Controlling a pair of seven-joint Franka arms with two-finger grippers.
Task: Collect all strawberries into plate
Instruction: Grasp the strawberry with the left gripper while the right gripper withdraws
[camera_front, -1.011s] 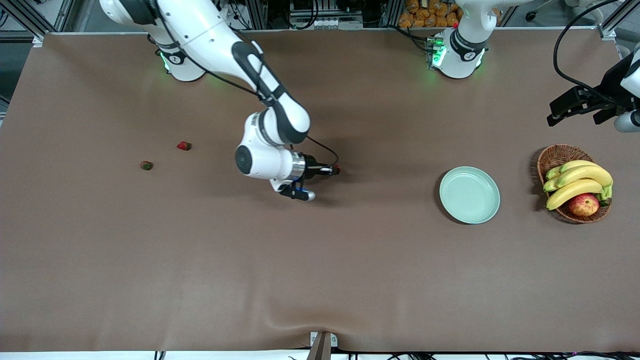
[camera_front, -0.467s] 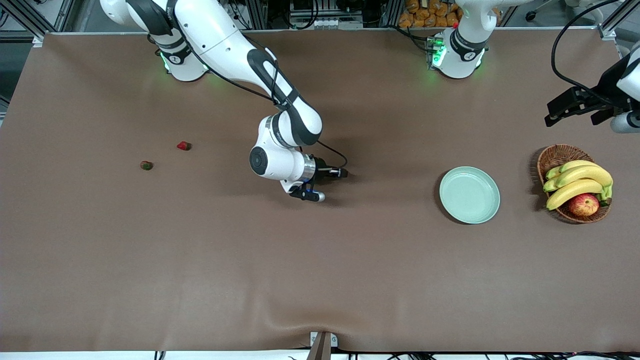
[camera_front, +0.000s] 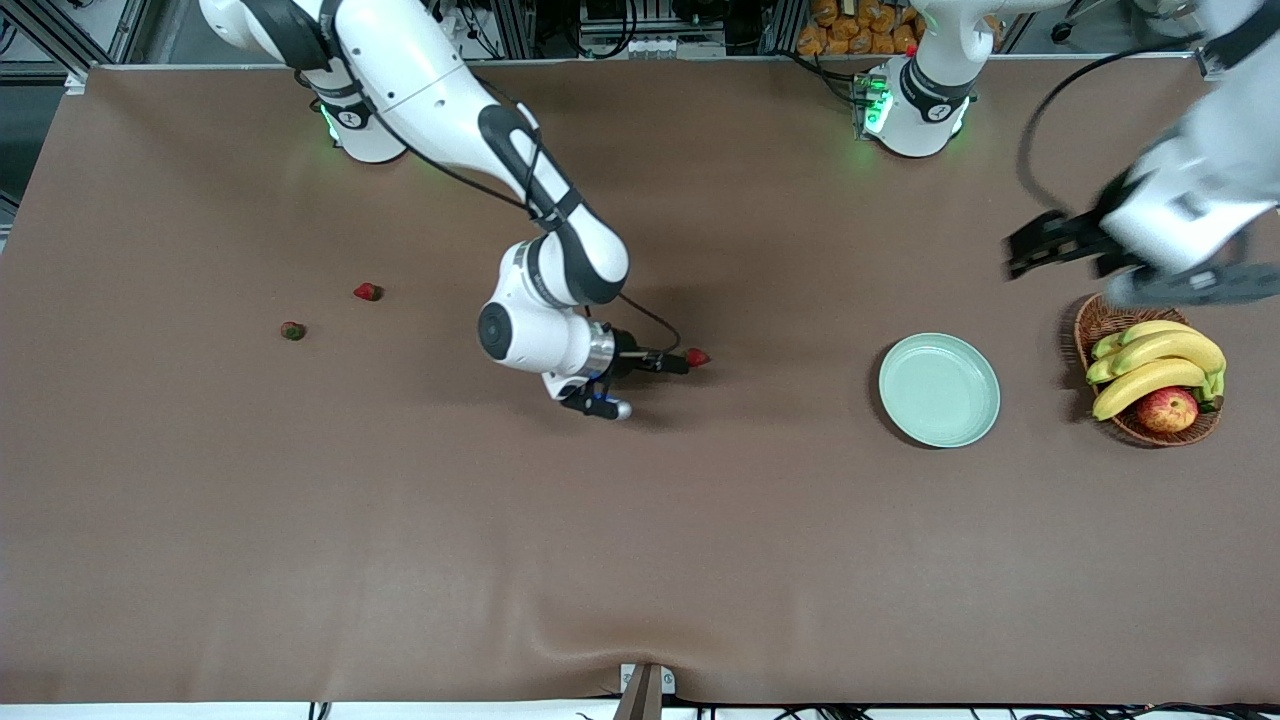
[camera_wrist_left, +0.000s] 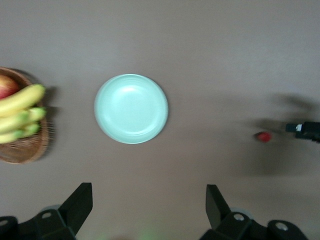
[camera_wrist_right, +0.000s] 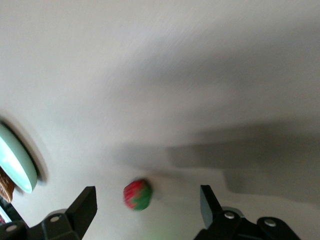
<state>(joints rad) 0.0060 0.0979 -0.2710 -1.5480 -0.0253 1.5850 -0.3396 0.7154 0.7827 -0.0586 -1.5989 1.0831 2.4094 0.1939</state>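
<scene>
Your right gripper (camera_front: 676, 361) sits low over the middle of the brown table (camera_front: 640, 520), its fingers (camera_wrist_right: 85, 202) spread wide with nothing between them; a strawberry (camera_front: 698, 357) lies on the cloth just off the fingertips, toward the left arm's end, and the right wrist view shows that berry (camera_wrist_right: 137, 194), red with a green cap, lying free in the gap ahead of the parted fingers with neither finger touching it. Your left gripper (camera_front: 1035, 245) hangs in the air above the table near the left arm's end, over the bare cloth beside the wicker basket (camera_front: 1110, 312), and its fingers (camera_wrist_left: 80, 202) also stand wide apart and empty in the left wrist view. The pale mint-green plate (camera_front: 985, 385) rests on the table between the loose strawberry and the basket, with nothing in it. The basket holds yellow bananas (camera_front: 1160, 365) and a red apple (camera_front: 1167, 409). Two more strawberries remain well apart from the plate toward the right arm's end of the table: a red one (camera_front: 367, 292) and, a little nearer the front camera, one showing mostly green (camera_front: 293, 330). From the left wrist view you see the plate (camera_wrist_left: 131, 108) with the loose strawberry (camera_wrist_left: 263, 136) lying apart from it on the cloth
</scene>
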